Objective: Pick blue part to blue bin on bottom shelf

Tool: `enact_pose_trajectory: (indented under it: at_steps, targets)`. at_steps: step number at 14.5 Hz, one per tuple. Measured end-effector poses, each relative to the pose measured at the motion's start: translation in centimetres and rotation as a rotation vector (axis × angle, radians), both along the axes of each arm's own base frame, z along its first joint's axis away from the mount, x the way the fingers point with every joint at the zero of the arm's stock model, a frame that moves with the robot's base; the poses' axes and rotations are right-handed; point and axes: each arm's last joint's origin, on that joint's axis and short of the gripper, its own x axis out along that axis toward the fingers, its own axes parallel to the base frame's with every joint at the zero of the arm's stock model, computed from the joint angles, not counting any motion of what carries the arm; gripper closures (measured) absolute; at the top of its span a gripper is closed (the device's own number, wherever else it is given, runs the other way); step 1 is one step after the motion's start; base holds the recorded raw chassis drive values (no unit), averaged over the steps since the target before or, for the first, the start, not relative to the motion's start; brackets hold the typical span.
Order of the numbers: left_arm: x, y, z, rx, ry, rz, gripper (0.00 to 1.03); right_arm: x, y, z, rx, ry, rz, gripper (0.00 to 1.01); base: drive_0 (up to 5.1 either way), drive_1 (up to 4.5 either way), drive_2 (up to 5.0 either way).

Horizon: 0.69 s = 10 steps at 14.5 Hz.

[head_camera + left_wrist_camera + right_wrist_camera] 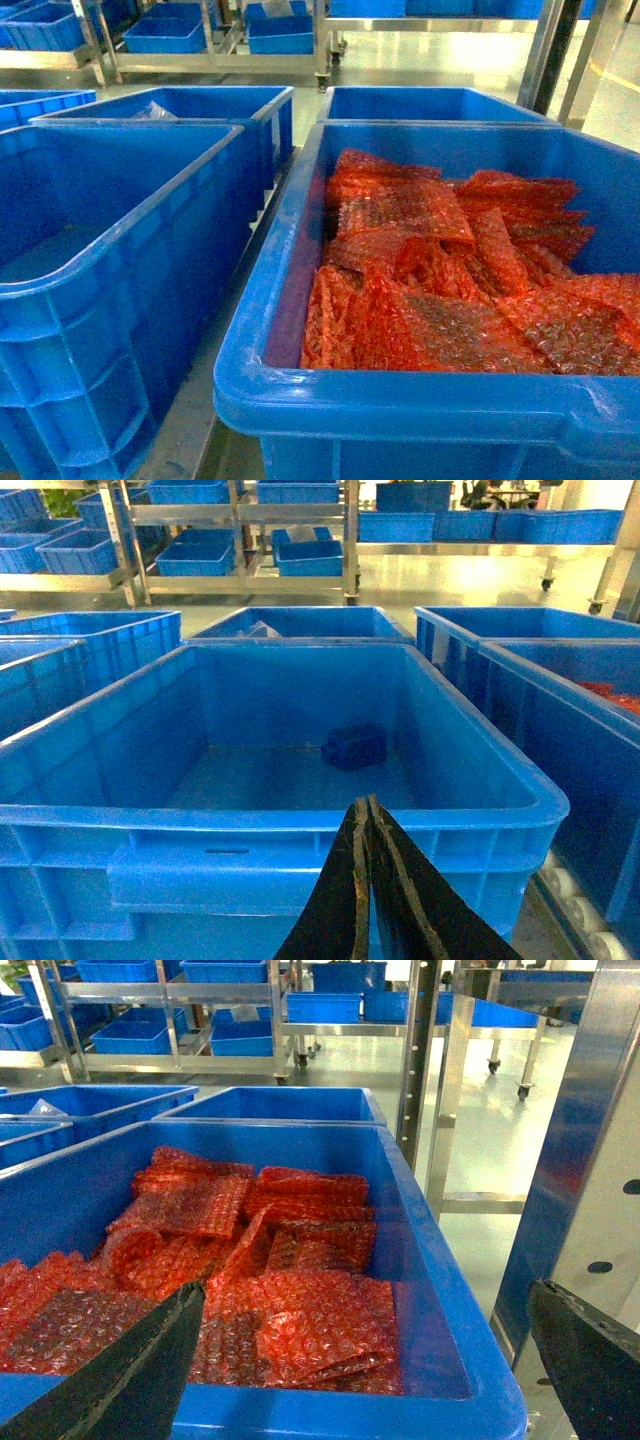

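The blue part (pixel 354 746) lies on the floor of a blue bin (pixel 250 820), a small dark block resting right of centre and toward the far wall, its long axis running roughly left to right with a slight tilt. In the left wrist view it sits straight ahead of and below the left gripper (pixel 368 810), whose black fingers are pressed together with their tips over the bin's near rim; nothing is held between them. The part is well apart from those tips, so a reach forward and down into the bin looks necessary, and the fingers would need to part first. The right gripper (pixel 365 1360) has its fingers spread wide and empty, hovering over the neighbouring bin (pixel 440 1290) filled with red bubble-wrap pouches (pixel 300 1300). The left arm is clearly the nearer one. The head view shows both bins side by side, but the part is hidden behind the bin wall there.
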Motion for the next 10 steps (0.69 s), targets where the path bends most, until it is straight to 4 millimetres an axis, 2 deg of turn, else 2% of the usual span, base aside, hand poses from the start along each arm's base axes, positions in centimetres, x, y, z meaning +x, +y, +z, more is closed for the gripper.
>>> enact_pose_trajectory:
  at_steps: [2, 9, 10]
  targets:
    - [0.0, 0.0, 0.0, 0.0, 0.0, 0.0, 0.97, 0.0, 0.0, 0.0, 0.0, 0.0, 0.0, 0.03, 0.0, 0.0, 0.0]
    - [0.0, 0.0, 0.0, 0.0, 0.0, 0.0, 0.07, 0.0, 0.0, 0.0, 0.0, 0.0, 0.0, 0.03, 0.0, 0.0, 0.0]
    - [0.0, 0.0, 0.0, 0.001, 0.0, 0.0, 0.04, 0.0, 0.0, 0.0, 0.0, 0.0, 0.0, 0.03, 0.0, 0.0, 0.0]
